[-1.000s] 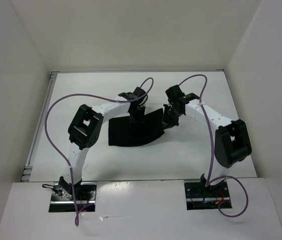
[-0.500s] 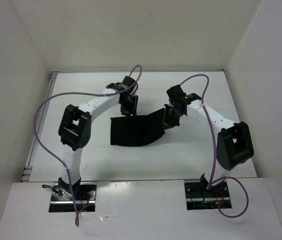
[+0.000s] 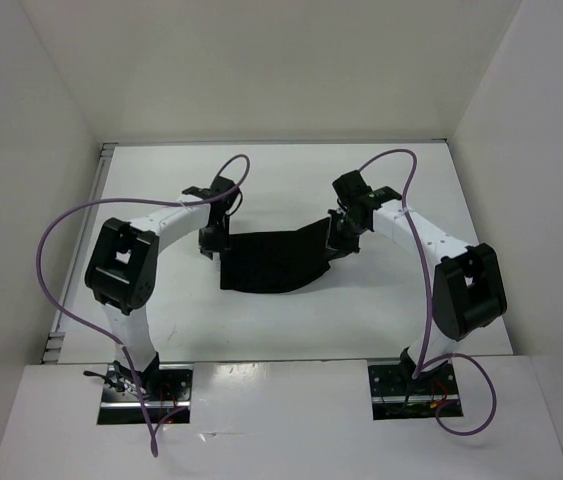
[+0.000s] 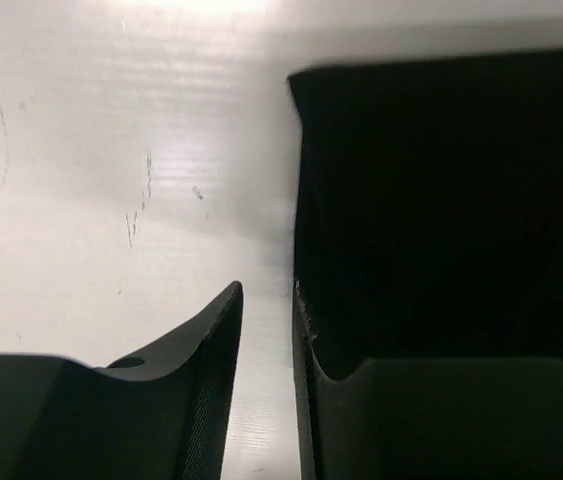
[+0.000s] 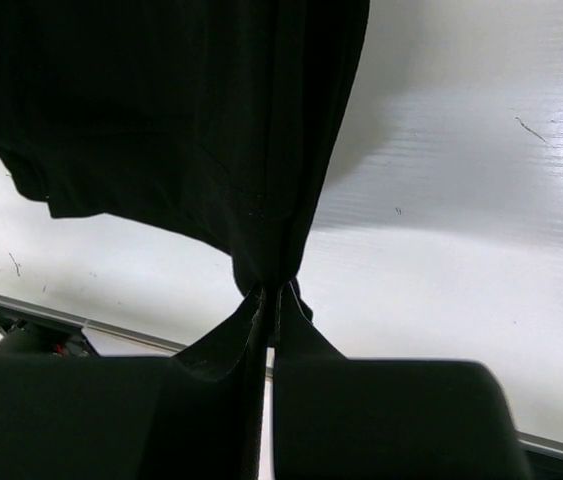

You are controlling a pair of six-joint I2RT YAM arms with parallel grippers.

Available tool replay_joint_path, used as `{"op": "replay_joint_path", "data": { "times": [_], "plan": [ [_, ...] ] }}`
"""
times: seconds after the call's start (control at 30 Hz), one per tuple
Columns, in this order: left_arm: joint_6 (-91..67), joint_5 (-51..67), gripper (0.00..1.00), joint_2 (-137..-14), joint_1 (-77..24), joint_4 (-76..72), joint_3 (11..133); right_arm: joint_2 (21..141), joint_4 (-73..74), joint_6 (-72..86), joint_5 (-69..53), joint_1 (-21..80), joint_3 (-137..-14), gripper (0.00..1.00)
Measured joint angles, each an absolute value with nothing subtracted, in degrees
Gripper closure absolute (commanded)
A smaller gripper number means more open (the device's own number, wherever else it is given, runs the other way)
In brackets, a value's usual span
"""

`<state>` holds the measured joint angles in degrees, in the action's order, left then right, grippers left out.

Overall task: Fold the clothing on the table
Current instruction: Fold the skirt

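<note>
The black clothing [image 3: 271,262] lies on the white table [image 3: 161,320], mostly flat, with its far right corner pulled up. My right gripper [image 3: 338,238] is shut on that corner; in the right wrist view the clothing [image 5: 161,100] hangs bunched from the pinched right gripper [image 5: 271,292]. My left gripper [image 3: 211,240] is low at the clothing's far left corner. In the left wrist view the left gripper [image 4: 267,290] is open by a narrow gap with bare table [image 4: 111,150] showing between its fingers. Its right finger sits along the edge of the clothing [image 4: 441,200].
White upright walls close in the table on the left, back and right. A metal rim [image 3: 79,250] runs along the table's left edge. Purple cables loop above both arms. The arm bases stand at the near edge.
My left arm has swung left from the middle of the clothing's far edge to its far left corner, no longer holding it. The clothing lies about as wide as before. The right gripper stayed put.
</note>
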<state>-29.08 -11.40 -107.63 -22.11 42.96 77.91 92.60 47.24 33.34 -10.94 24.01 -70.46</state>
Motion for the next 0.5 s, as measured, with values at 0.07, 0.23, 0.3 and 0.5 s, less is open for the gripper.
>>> {"op": "replay_joint_path", "data": {
  "times": [0.07,0.23,0.3,0.5],
  "plan": [
    [-29.41,-11.7,0.67,-107.7,-22.33,43.05,75.77,92.6,47.27,33.1,-10.94,24.01,-70.46,1.0],
    [-30.7,-10.92,0.67,-107.83,-23.4,42.13,73.3,92.6,48.8,32.23,-10.76,24.91,-71.72,1.0],
    [-31.51,-9.56,0.67,-107.96,-23.99,41.28,72.99,92.6,49.65,31.83,-10.61,26.65,-73.71,1.0],
    [-32.21,-5.54,0.67,-108.57,-24.93,39.05,72.95,93.12,50.24,30.74,-10.94,32.47,-79.81,1.0]
  ]
}}
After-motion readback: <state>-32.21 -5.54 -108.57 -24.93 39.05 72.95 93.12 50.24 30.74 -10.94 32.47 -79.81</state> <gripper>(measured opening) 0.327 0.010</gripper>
